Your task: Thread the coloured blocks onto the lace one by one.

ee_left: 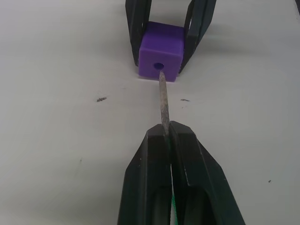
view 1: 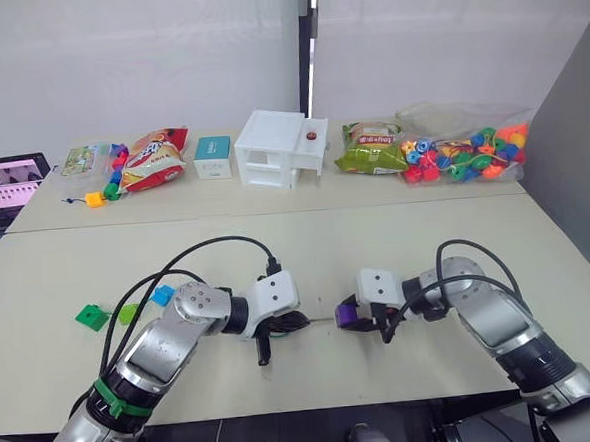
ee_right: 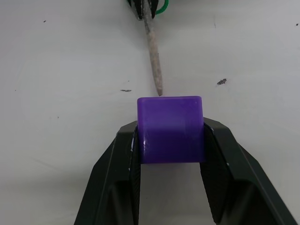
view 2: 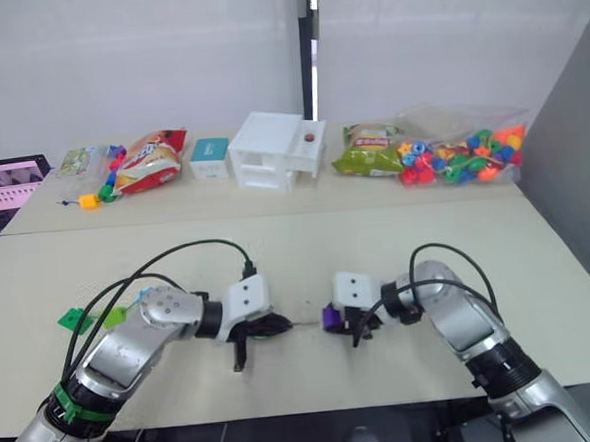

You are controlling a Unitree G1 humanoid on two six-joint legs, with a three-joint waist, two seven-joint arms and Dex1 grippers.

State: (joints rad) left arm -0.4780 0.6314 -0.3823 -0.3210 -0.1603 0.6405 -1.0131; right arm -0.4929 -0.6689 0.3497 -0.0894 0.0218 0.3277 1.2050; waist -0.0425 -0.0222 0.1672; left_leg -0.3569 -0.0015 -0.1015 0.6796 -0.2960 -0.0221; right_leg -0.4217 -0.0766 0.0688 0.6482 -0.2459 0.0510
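The right gripper (ee_right: 171, 140) clamps the purple block (ee_left: 161, 51) by two opposite sides, resting on the table (view 1: 397, 245). The left gripper (ee_left: 168, 133), closed on the lace (ee_right: 153, 61), points its stiff tip just before the block's hole. The block looks light and smooth, so it may slip.

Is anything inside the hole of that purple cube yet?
Not that I can see. The lace's grey tip, pinched by the left tool, reaches the hole's edge in the purple cube held by the right tool. The hole's depth stays dark.
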